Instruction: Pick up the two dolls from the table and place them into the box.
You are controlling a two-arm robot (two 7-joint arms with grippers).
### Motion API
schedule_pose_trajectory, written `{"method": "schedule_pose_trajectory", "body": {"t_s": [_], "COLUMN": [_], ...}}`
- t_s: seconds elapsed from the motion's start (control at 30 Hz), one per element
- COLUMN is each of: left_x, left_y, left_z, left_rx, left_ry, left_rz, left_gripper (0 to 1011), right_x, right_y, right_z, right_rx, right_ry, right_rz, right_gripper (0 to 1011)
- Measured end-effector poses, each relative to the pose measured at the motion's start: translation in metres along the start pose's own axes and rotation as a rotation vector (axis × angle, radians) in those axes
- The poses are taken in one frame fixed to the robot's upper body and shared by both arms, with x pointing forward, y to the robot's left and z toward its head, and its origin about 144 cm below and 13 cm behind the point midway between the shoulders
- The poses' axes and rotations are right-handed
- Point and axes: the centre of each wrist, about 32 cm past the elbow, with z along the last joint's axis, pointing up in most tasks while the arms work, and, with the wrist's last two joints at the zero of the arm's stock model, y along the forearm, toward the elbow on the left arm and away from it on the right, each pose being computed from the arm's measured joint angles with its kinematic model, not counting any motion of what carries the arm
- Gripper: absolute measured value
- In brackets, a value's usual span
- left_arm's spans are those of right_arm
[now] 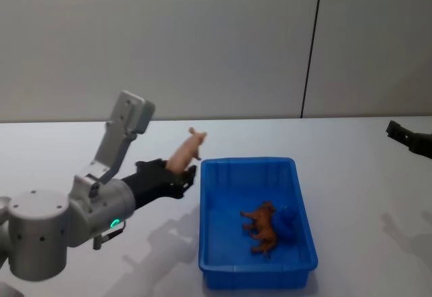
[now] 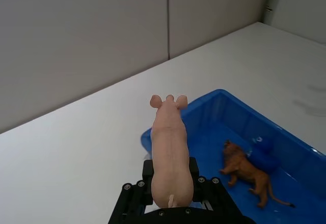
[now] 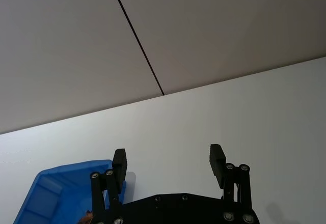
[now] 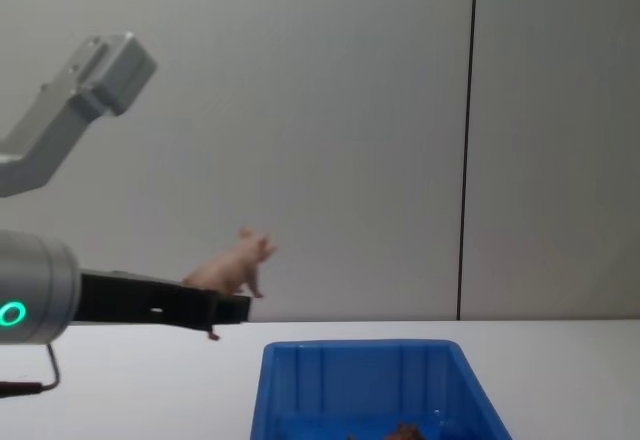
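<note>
My left gripper is shut on the pale pink pig doll, holding it in the air just left of the blue box. In the left wrist view the pig points toward the wall, with my left gripper clamped on its rear. From the chest view the pig hangs above the box rim. The brown shaggy doll lies on the box floor and shows again in the left wrist view. My right gripper is open and empty, raised at the far right.
The white table spreads wide around the box. A small blue object lies in the box beside the brown doll. A grey wall with a dark vertical seam stands behind the table.
</note>
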Motion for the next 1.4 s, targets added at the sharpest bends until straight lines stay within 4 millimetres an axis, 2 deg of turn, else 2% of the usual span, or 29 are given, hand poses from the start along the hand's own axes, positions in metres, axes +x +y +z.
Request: {"method": "schedule_pose_trajectory", "body": {"t_s": [0.2, 0.37, 0.8, 1.1, 1.27, 1.33, 1.4], "left_x": [-0.002, -0.005, -0.011, -0.014, -0.015, -0.015, -0.015], "left_y": [-0.008, -0.023, -0.056, -0.069, -0.071, -0.072, -0.072], "left_z": [0.007, 0.013, 0.020, 0.023, 0.023, 0.024, 0.024], "left_rx": [0.039, 0.110, 0.206, 0.235, 0.240, 0.240, 0.239], "left_ry": [-0.021, -0.040, -0.039, -0.039, -0.040, -0.040, -0.041], "left_rz": [-0.081, -0.167, -0.225, -0.233, -0.235, -0.235, -0.233], "left_gripper": [387, 387, 398, 707, 796, 907, 940], "right_x": [0.000, 0.000, 0.000, 0.000, 0.000, 0.000, 0.000], "right_y": [0.000, 0.000, 0.000, 0.000, 0.000, 0.000, 0.000], "right_z": [0.000, 0.000, 0.000, 0.000, 0.000, 0.000, 0.000], "right_rx": [0.000, 0.000, 0.000, 0.000, 0.000, 0.000, 0.000], "right_ry": [0.000, 0.000, 0.000, 0.000, 0.000, 0.000, 0.000], "right_rz": [0.000, 0.000, 0.000, 0.000, 0.000, 0.000, 0.000], "right_gripper": [1001, 1001, 1001, 1001, 1001, 1001, 1001]}}
